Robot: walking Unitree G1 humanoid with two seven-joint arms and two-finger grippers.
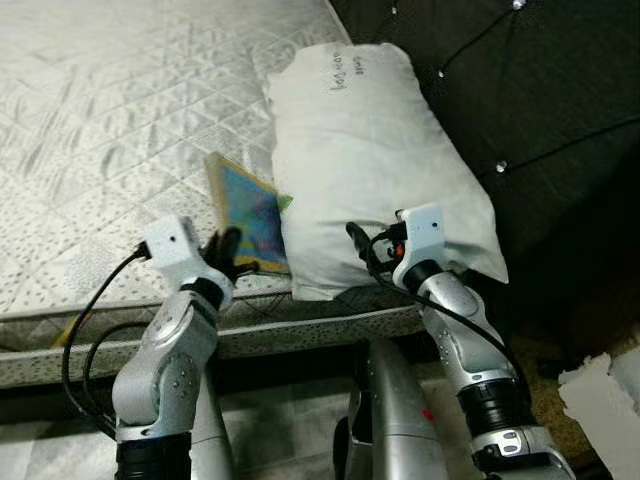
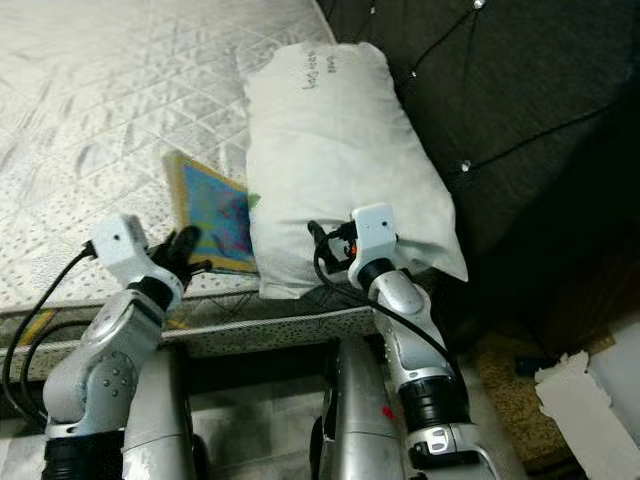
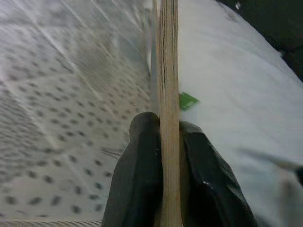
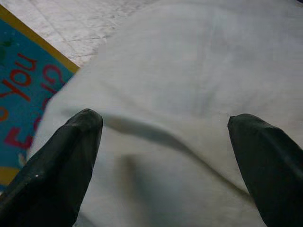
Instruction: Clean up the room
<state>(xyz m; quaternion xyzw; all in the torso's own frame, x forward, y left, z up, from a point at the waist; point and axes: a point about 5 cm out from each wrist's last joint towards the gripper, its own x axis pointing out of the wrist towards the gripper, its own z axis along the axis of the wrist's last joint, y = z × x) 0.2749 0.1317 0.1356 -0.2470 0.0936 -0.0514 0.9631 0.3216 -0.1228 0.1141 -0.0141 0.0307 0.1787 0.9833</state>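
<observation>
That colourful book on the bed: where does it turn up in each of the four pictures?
Left eye view: book, centre-left, beside the white pillow.
Right eye view: book, left of centre.
Left wrist view: its edge, pinched in the left claw.
Right wrist view: blue cover, by the pillow.
Shared landmark: the pillow.

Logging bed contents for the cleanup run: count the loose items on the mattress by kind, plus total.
Pillows: 1, white pillow, right gripper open against it.
Books: 1, colourful book, left gripper shut on its edge, partly tucked under the pillow.
Total: 2 on the mattress.
</observation>
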